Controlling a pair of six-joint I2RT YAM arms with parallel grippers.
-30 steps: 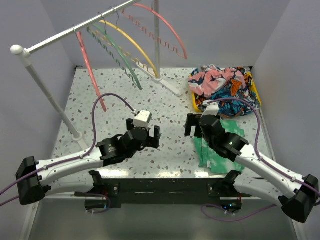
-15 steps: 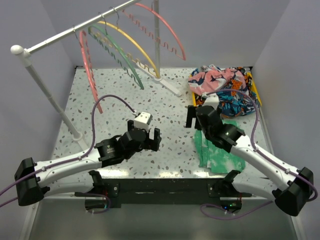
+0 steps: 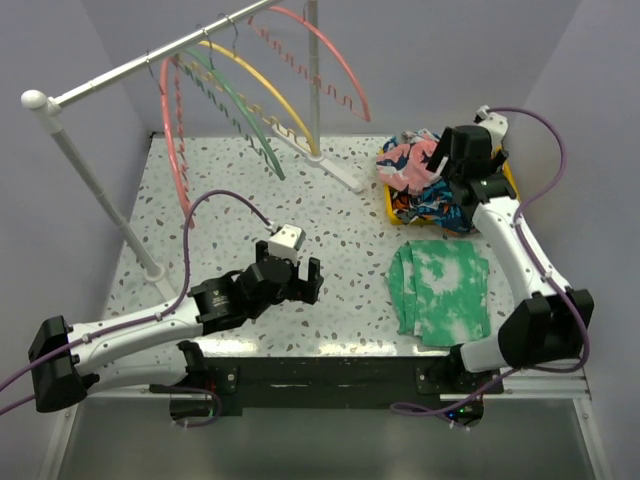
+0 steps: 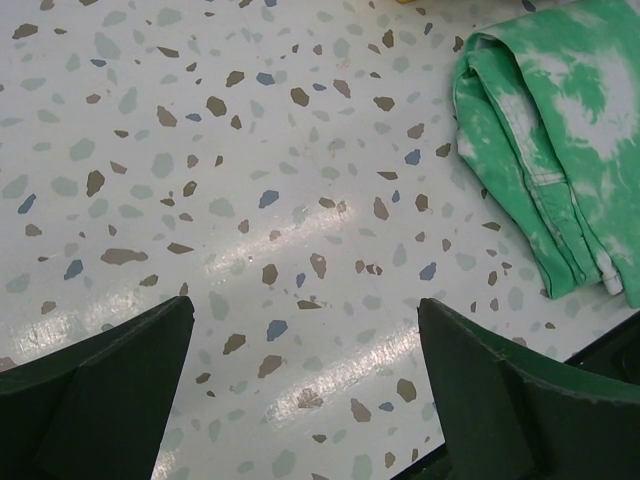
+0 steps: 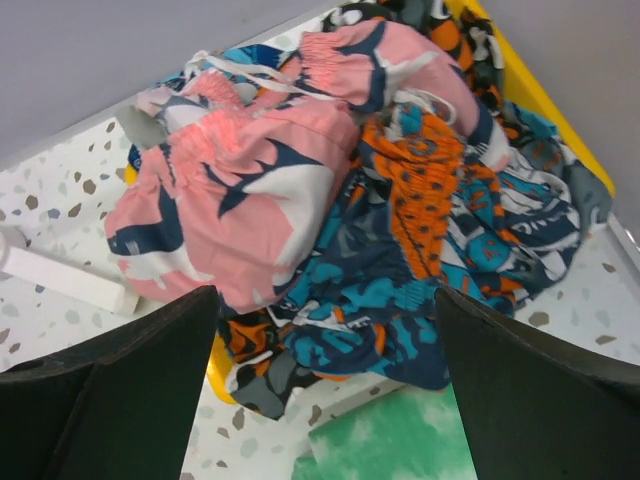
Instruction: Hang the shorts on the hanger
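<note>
The shorts, printed teal, navy, orange and white, lie crumpled in the yellow tray at the back right. In the right wrist view the shorts fill the middle. My right gripper hovers over the pile, open and empty; it frames the shorts in its own view. The pink hanger hangs at the left end of the rail. A second coral-pink hanger hangs further right. My left gripper is open and empty low over bare table.
A pink-white-navy garment lies on the shorts' left part. A green tie-dye cloth lies flat at the front right. Yellow and green hangers share the rail. The rack's post stands left.
My right arm swung from the table's middle to the back right, over the tray. The left pink hanger turned on the rail, showing more of its arch. The left arm barely moved.
</note>
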